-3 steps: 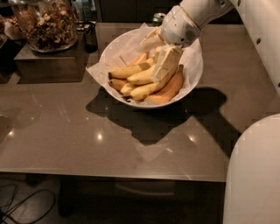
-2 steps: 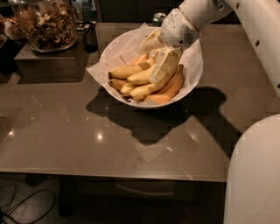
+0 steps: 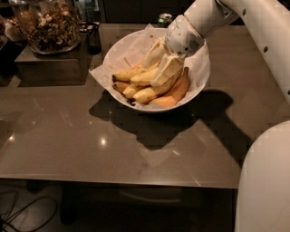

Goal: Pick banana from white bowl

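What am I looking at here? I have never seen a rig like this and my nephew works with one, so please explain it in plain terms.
There is only one picture, taken by a camera that looks down at a grey table. Where the camera is mounted is not on record.

The white shapes are a robot. Its arm comes in from the upper right, and the rounded white part at the lower right is also part of the arm. At the arm's end is the tool, the part that grasps. It is down inside the bowl, right on the bananas.

The bowl is white and lined with paper. Whether the tool has gripped a banana I cannot tell.

A glass jar stands at the upper left, and a green can stands behind the bowl.
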Tool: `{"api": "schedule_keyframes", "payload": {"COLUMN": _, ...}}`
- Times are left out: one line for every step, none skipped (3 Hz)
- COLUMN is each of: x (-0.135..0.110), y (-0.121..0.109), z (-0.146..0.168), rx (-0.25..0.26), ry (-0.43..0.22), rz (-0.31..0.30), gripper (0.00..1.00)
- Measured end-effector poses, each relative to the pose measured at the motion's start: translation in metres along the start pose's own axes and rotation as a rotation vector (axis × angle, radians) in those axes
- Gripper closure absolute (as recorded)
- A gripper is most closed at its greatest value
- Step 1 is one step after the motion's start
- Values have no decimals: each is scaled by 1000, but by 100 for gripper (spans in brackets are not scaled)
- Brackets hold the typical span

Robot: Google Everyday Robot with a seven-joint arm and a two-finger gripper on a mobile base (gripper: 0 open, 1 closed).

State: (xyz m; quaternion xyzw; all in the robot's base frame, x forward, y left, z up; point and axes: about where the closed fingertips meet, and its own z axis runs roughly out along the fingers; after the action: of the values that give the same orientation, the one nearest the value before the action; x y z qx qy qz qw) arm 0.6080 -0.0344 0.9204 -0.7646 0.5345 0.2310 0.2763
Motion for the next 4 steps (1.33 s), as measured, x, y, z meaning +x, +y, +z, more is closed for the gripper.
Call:
{"api": "schedule_keyframes", "payload": {"x": 0, "y": 1, "z": 3, "rx": 6, "ry": 5, "rz": -2, "gripper": 78}}
{"api": "schedule_keyframes", "payload": {"x": -2, "y": 4, "z": 1, "rx": 32, "ry": 25, "rz": 0, "gripper": 99}}
{"api": "schedule_keyframes", "payload": {"x": -4, "y": 9, "z": -12, "rx": 95, "ry": 62, "rz": 23, "gripper": 100}}
{"api": "schedule_keyframes", "payload": {"x": -15, "y": 16, "z": -37, "rx": 172, "ry": 137, "rz": 53, "gripper": 100}}
